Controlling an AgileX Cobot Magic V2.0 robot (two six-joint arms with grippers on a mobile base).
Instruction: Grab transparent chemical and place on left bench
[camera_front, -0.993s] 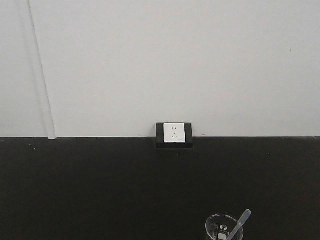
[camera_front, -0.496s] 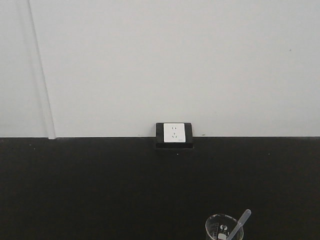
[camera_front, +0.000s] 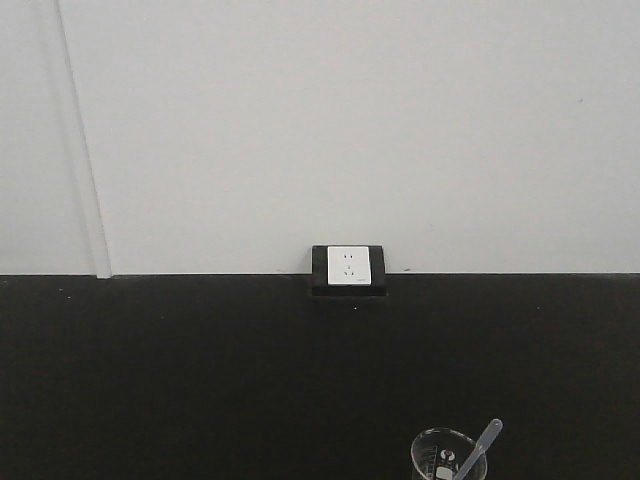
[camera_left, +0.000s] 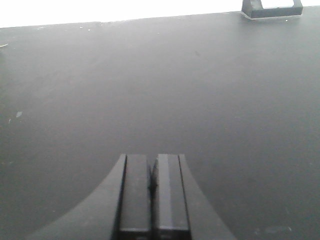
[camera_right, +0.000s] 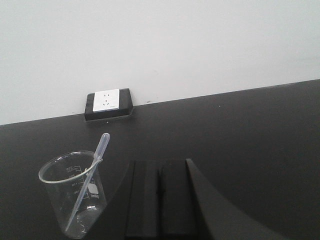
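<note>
the transparent chemical (camera_right: 75, 195) stood upright on the black bench (camera_right: 260, 135), just beside the right jaws and off to their left in the right wrist view, not between them. its pipette (camera_right: 87, 185) leaned from the bottom of the glass up over the rim, with the bulb tipped toward the jaws' side. the right jaws were pressed together with only a thin seam showing and held nothing, so they would probably have to part and shift left before any grasp. the left jaws were likewise closed and empty over bare bench, with the beaker out of their view, so the right arm looked the nearer. in the front view the beaker (camera_front: 447, 455) sat at the bottom edge, well in front of the wall socket (camera_front: 348, 267), just where it had been a second earlier; nothing had visibly moved
</note>
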